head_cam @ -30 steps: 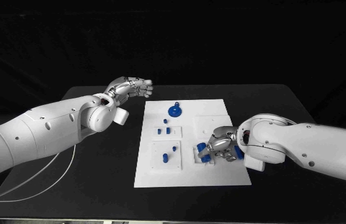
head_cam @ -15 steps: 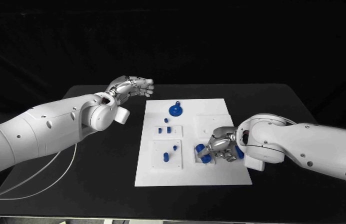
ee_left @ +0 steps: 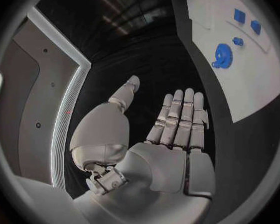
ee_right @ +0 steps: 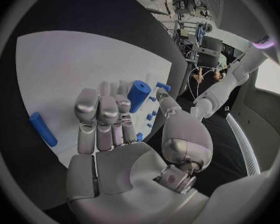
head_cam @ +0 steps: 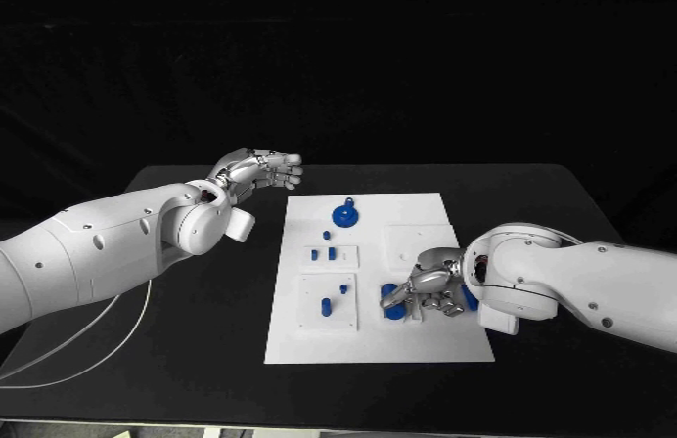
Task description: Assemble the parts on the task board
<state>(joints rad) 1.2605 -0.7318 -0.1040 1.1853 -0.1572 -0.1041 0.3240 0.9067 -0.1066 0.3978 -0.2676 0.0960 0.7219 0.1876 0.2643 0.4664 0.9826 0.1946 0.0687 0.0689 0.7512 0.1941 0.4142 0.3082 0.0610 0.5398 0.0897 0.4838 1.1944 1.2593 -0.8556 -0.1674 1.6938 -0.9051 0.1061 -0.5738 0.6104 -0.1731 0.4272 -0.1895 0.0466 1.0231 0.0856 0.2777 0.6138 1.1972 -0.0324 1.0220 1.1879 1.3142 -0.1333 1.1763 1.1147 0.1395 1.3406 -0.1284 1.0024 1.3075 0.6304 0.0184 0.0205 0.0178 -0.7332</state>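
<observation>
Task board [head_cam: 424,345] lies flat mid-desk [head_cam: 169,360], long side running away from the robot. Blue parts on it: a round knob-like part [head_cam: 343,215] near the far end, a small stub [head_cam: 326,235] just below it, a pair of small pieces [head_cam: 323,255] on a raised inset plate, and two more pieces [head_cam: 332,299] on the bigger inset plate at the near left.

Right robot hand [head_cam: 428,291] is down on the near right section of the board, fingers over that area. A blue cylinder [head_cam: 392,299] sits at its fingertips. In the right wrist view the same blue cylinder [ee_right: 138,95] sits between the thumb and the other fingers, touching or very close; cannot tell whether it is actually grasped. A second blue rod [ee_right: 43,129] lies flat on the white board off to the side of that hand, apart from it.

Left robot hand [head_cam: 261,172] is off the board, above the desk's far left corner. It holds nothing: released, fingers extended side by side, thumb out, as seen in the left wrist view [ee_left: 168,149].
</observation>
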